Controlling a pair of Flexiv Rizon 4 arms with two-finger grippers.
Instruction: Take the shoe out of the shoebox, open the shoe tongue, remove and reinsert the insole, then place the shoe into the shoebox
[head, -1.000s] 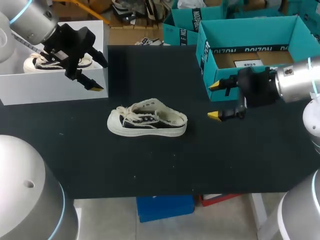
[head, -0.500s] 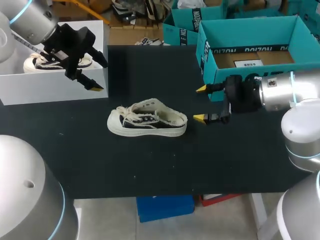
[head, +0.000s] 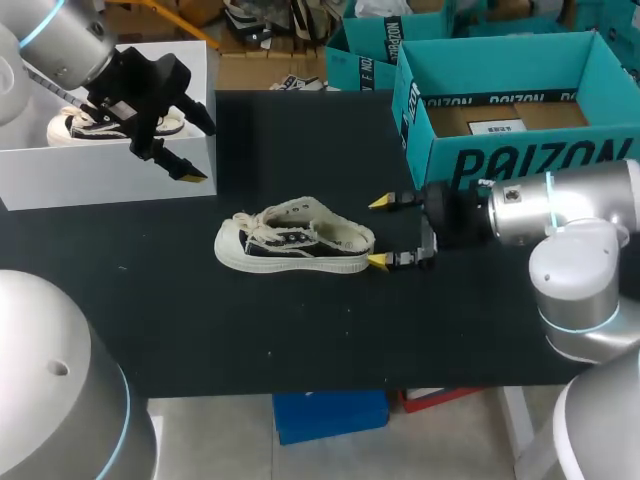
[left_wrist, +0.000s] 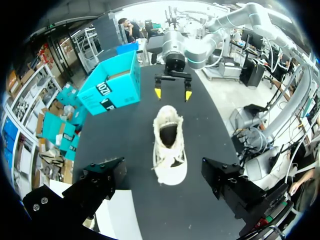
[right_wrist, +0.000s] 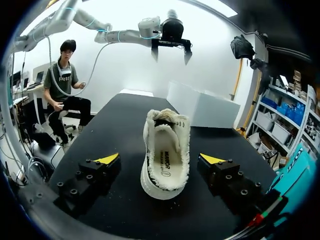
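Right gripper spread wide, gripping nothing, one fingertip either side of the heel of the sneaker standing upright mid black table, toe pointing away.

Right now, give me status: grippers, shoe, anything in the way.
Left gripper open, up by the white box. Right gripper open, straddling the shoe at its heel, no contact. Shoe upright on the table. Nothing blocking.
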